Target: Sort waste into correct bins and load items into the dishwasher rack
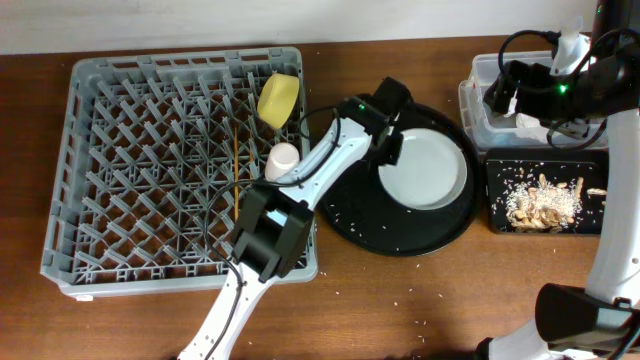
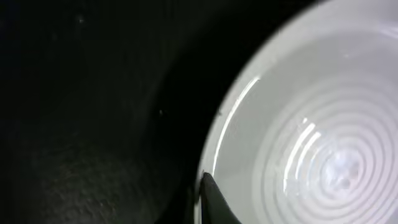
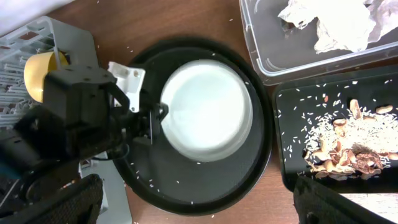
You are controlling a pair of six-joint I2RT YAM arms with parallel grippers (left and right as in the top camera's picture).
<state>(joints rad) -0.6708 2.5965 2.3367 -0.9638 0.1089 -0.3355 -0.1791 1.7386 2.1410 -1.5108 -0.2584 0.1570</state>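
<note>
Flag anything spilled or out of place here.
Loose rice-like crumbs are scattered across the round black tray and onto the table near it, outside the shallow black tray holding the food bits.

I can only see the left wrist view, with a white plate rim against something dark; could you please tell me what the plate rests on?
Observer: The plate sits in the round black tray, right of the dishwasher rack.
Operator: Thanks. Is anything in the rack?
Observer: Yes, a yellow bowl and a pale pink cup near its right edge.
Operator: And the napkins?
Observer: The napkins lie crumpled in the clear tub, far right.
</note>
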